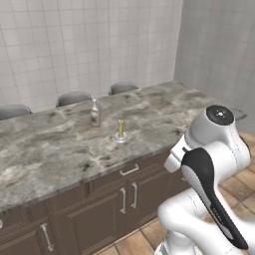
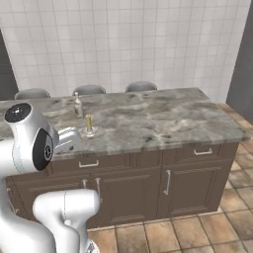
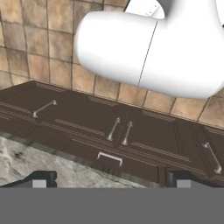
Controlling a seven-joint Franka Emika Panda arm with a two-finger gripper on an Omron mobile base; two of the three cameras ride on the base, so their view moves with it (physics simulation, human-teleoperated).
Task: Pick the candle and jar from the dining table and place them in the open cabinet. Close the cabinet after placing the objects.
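- Gripper (image 3: pixel 109 178) is standing wide open, holding nothing; it is hanging high over the near edge of the dining table (image 1: pixel 164 107), looking down at the drawer fronts and floor.
- Dining table is running left-right, stretching away beyond the fingertips.
- Bottle (image 1: pixel 94 112) is standing further in, past the candle.
- Candle (image 1: pixel 120 129) is sitting on the top, further onto the slab than the gripper and apart from it; long axis vertical, wick end pointing up. Likely needing a reach forward, then a descent over it.
- Jar: can't make it out.
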